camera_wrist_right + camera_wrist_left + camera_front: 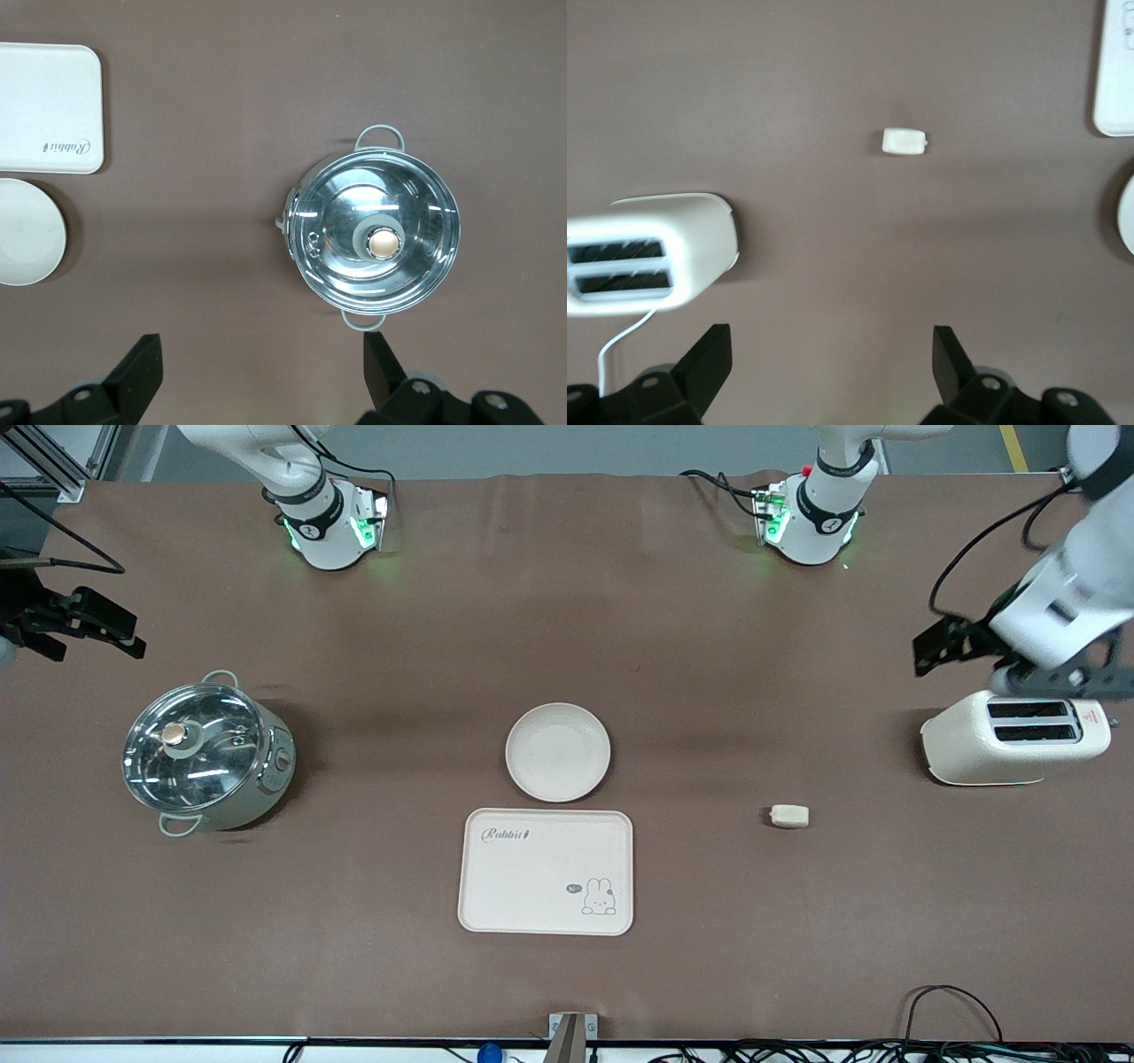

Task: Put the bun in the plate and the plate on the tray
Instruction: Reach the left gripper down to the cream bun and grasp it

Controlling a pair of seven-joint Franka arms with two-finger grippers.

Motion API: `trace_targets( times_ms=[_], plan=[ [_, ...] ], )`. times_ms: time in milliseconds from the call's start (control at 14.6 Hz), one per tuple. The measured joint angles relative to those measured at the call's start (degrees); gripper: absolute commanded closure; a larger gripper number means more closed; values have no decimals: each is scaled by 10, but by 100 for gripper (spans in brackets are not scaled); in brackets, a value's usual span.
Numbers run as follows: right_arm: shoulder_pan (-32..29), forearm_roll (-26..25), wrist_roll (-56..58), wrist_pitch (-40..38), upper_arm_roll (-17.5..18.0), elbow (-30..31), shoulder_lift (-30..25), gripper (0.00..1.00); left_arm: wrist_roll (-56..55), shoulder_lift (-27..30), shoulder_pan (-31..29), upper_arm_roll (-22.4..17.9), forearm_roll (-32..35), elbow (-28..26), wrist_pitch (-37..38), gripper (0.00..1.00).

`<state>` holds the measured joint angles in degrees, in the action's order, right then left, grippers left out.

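The bun [789, 816] is a small pale lump lying on the brown table between the toaster and the tray; it also shows in the left wrist view [904, 142]. The round cream plate [558, 751] sits mid-table, just farther from the front camera than the "Rabbit" tray [546, 871]. Both show in the right wrist view, the plate [27, 232] beside the tray [49, 106]. My left gripper [1019, 673] hangs open and empty in the air over the toaster's edge [831, 354]. My right gripper [124, 633] is open and empty, up beside the pot [264, 354].
A white two-slot toaster [1014, 735] stands at the left arm's end of the table. A steel pot with a glass lid [205, 751] stands at the right arm's end. Cables lie along the table edge nearest the front camera.
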<state>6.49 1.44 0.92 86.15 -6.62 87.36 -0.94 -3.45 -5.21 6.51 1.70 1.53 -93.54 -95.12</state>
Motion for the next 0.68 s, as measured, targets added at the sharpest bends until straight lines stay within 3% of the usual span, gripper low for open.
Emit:
trace_targets(
  times_ms=[411, 684],
  plan=[
    [2, 10, 0, 8, 0, 1, 2, 0, -1, -219, 2, 12, -16, -6, -219, 0],
    [2, 13, 0, 15, 0, 2, 9, 0, -1, -293, 3, 38, -18, -15, -303, 0]
  ],
)
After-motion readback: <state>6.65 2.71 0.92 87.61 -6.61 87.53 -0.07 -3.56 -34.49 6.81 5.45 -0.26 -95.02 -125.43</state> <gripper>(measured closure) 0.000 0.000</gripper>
